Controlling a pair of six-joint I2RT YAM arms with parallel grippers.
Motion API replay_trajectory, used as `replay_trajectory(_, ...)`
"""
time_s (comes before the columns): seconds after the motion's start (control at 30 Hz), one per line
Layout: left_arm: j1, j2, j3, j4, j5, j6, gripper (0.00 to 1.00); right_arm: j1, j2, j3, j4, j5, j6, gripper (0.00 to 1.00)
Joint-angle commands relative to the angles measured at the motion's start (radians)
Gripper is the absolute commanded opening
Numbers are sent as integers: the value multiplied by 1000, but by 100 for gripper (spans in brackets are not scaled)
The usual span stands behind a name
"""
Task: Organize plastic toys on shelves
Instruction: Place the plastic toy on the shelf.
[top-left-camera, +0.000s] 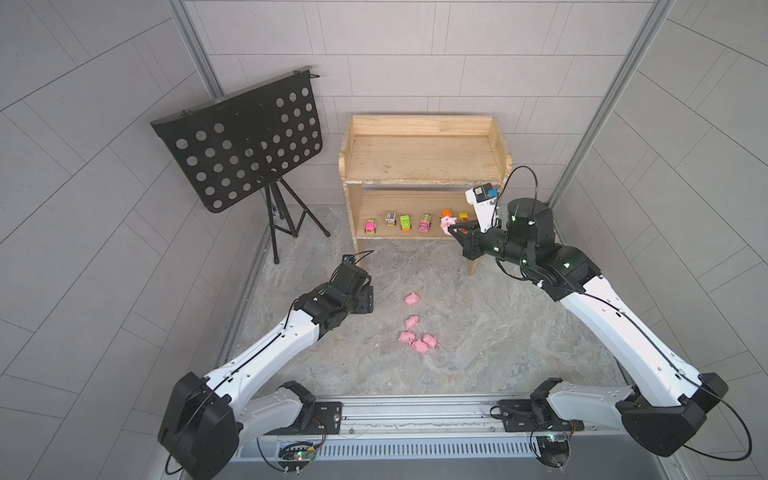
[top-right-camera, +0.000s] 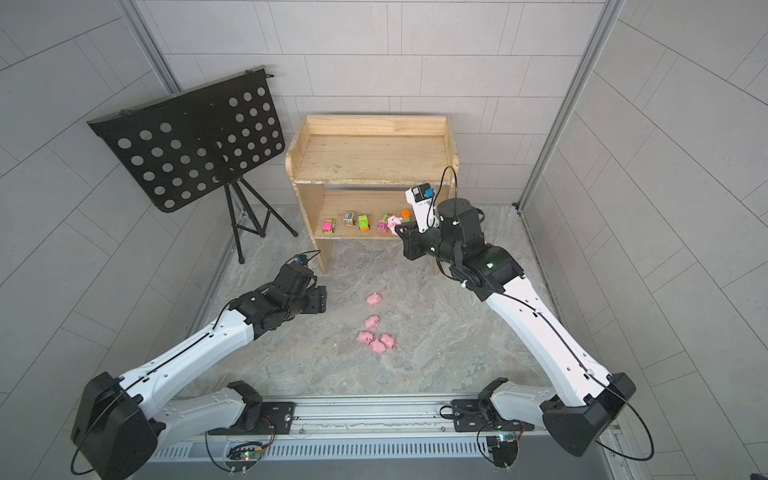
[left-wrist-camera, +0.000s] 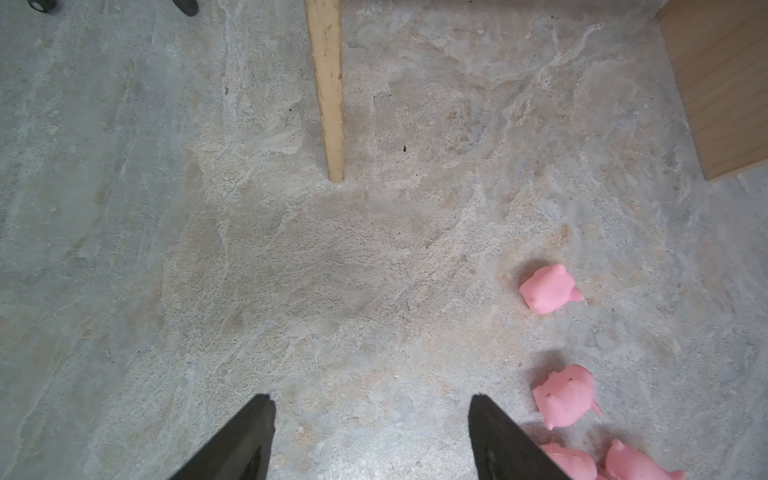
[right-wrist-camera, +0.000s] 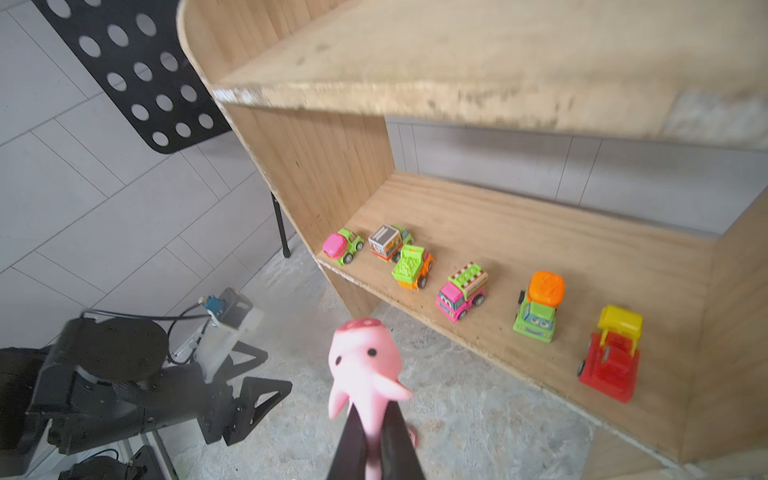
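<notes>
six vehicles shelved, six pigs counted, one in the grip

on the lower board of the shelves: six vehicles in a row along the near edge, left to right pink-green car, grey box truck, green-orange truck, pink truck, orange-green mixer, red-yellow loader. behind the row, open board back to the far edge.

clamped tight in the right end effector: one pink pig, head clear of the fingers, just off the lower board's near edge, lower than the top board's front edge, touching neither.

down on the worktop: five more pigs, a lone pig farthest, a second pig nearer, then a cluster of three nearest, bunched close.

left end effector: fingers wide apart, nothing between them, above the worktop left of the pigs, near the shelves' left leg.

open worktop between the pigs and the shelves, also right of the pigs. far left: black music stand.
</notes>
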Motion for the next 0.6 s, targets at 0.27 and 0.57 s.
replay_trajectory(0.27,8,20,29,-29,4,17,80,-76,126,300,-123,87,13,0)
replay_trajectory(0.57,8,22,29,-33,1,17,80,-120,250,515,-185,156,49,0)
